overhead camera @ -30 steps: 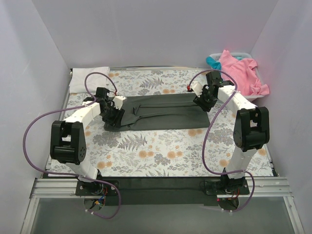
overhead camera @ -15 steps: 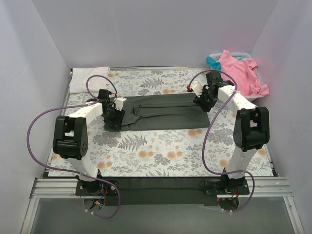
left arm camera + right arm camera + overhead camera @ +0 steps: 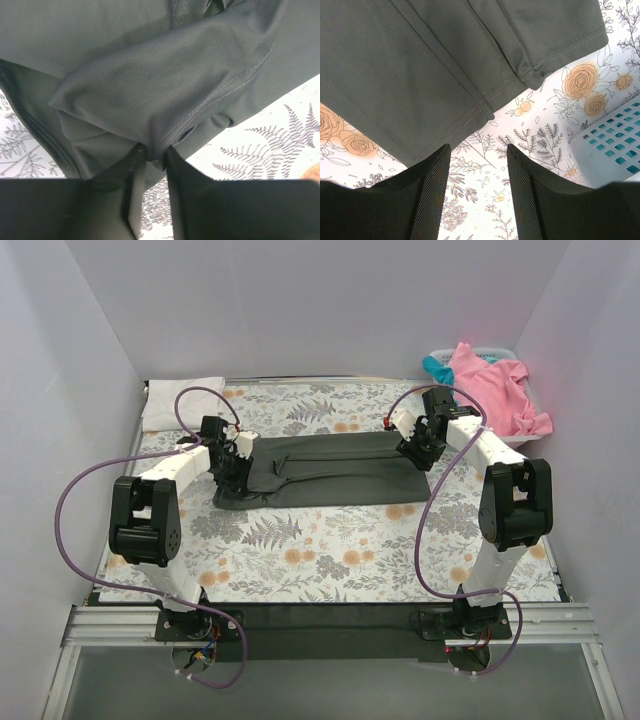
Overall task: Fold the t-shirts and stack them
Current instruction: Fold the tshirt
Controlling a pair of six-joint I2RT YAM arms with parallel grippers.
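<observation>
While the charcoal t-shirt [image 3: 330, 470] lies stretched across the floral cloth [image 3: 300, 540], one end is pinched and the other free.
Top view: left gripper [image 3: 232, 465] at its left end, right gripper [image 3: 420, 445] at its right. Left wrist: fingers [image 3: 112, 180] clamp a bunched fold of it. Right wrist: jaws stand apart, empty, above its hem.

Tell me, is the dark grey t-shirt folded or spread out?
Folded lengthwise: the dark grey t-shirt lies as a narrow strip with overlapping layers.
</observation>
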